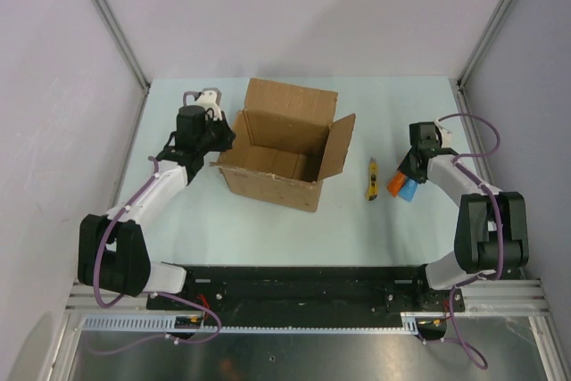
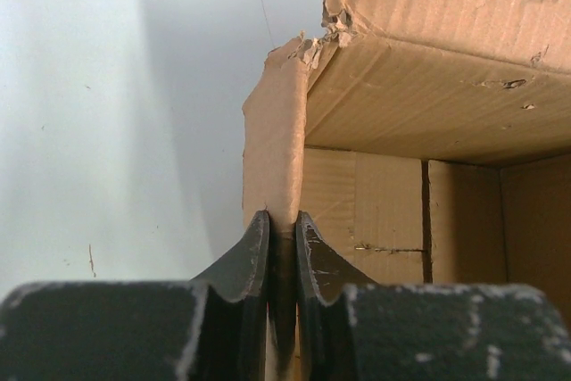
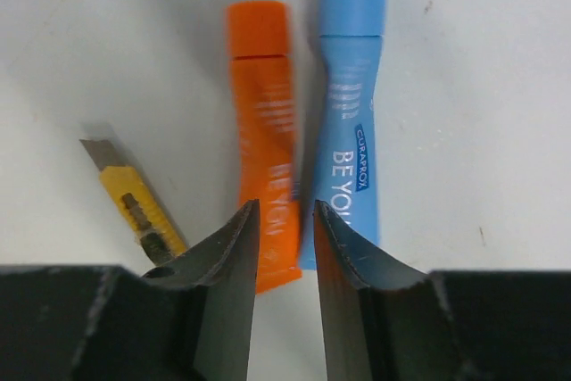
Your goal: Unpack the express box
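Observation:
The express box point(image 1: 281, 153) is a brown cardboard box standing open in the middle of the table, its flaps spread. My left gripper point(image 1: 217, 138) is at its left side, shut on the edge of the left flap point(image 2: 275, 140); the left wrist view shows the flap pinched between the fingertips, midway at my left gripper point(image 2: 282, 220). My right gripper point(image 1: 406, 176) is right of the box, a little open and empty point(image 3: 285, 211), just above an orange tube point(image 3: 263, 122) and a blue tube point(image 3: 351, 104) lying side by side on the table.
A small yellow utility knife point(image 1: 372, 179) lies between the box and the tubes, also in the right wrist view point(image 3: 134, 202). White walls and metal frame posts point(image 1: 111, 20) close the table at the back and sides.

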